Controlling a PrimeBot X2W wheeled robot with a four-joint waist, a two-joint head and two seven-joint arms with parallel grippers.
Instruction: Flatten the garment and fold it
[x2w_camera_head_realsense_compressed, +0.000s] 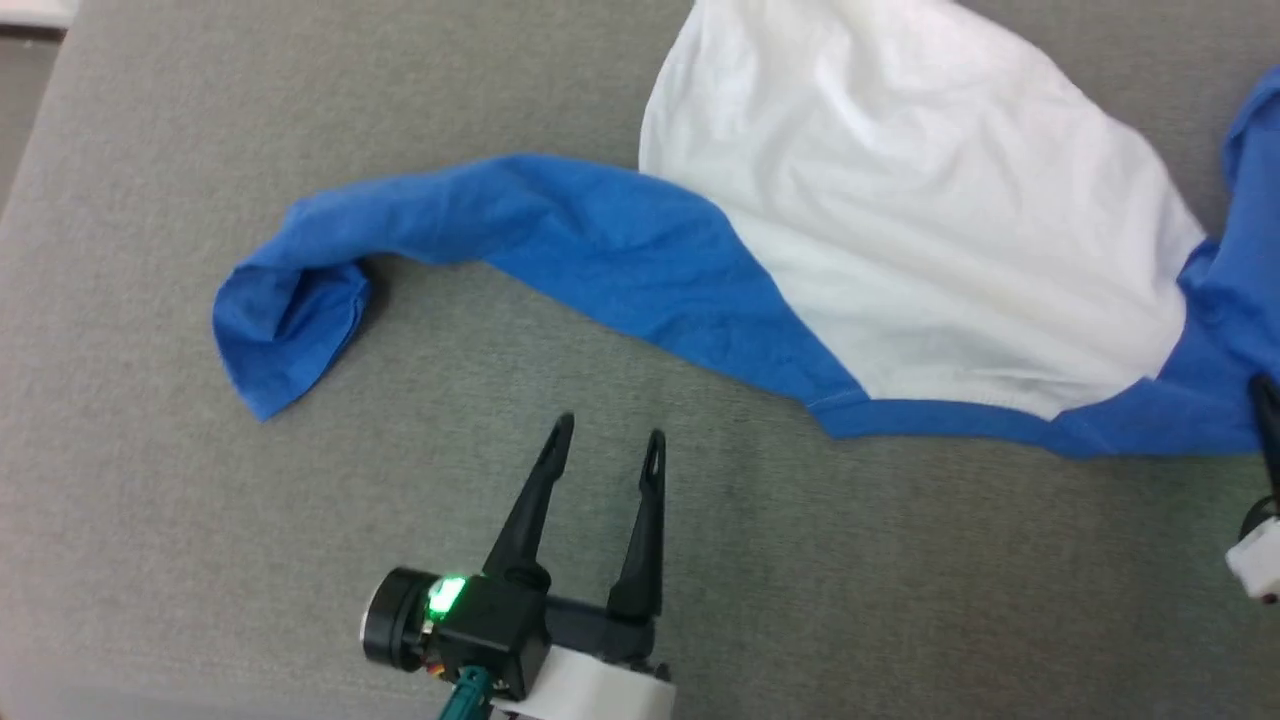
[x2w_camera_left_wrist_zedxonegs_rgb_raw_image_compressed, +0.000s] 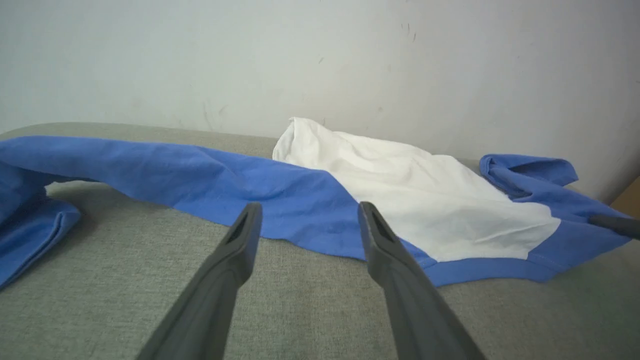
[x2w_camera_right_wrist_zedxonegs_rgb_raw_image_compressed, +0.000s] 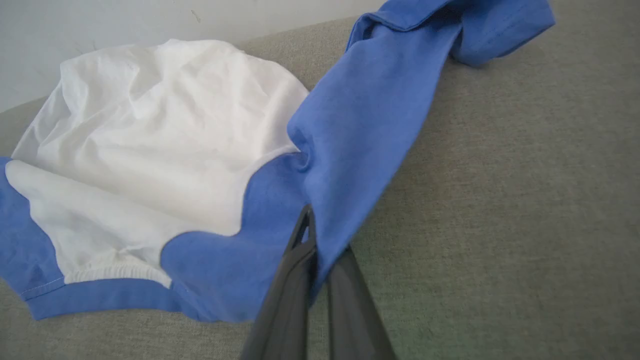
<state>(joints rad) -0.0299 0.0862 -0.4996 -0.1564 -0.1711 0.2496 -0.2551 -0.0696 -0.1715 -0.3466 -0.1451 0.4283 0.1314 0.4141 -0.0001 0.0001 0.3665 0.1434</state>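
The garment (x2w_camera_head_realsense_compressed: 900, 220), a T-shirt with a white body and blue sleeves, lies rumpled across the grey surface. One long blue sleeve (x2w_camera_head_realsense_compressed: 420, 230) stretches to the left and curls under at its end. My left gripper (x2w_camera_head_realsense_compressed: 606, 442) stands open over bare surface just in front of that sleeve, nothing between its fingers. In the left wrist view the garment (x2w_camera_left_wrist_zedxonegs_rgb_raw_image_compressed: 410, 200) lies just beyond the open left gripper (x2w_camera_left_wrist_zedxonegs_rgb_raw_image_compressed: 307, 212). My right gripper (x2w_camera_right_wrist_zedxonegs_rgb_raw_image_compressed: 315, 235) is shut on the blue cloth of the garment (x2w_camera_right_wrist_zedxonegs_rgb_raw_image_compressed: 350, 130) at the other shoulder, and it shows at the right edge (x2w_camera_head_realsense_compressed: 1268, 400) of the head view.
The grey fabric-covered surface (x2w_camera_head_realsense_compressed: 300, 550) reaches to a pale wall (x2w_camera_left_wrist_zedxonegs_rgb_raw_image_compressed: 320, 55) behind it. Its left edge (x2w_camera_head_realsense_compressed: 25, 160) shows at the upper left of the head view. Bare surface lies in front of the garment around my left gripper.
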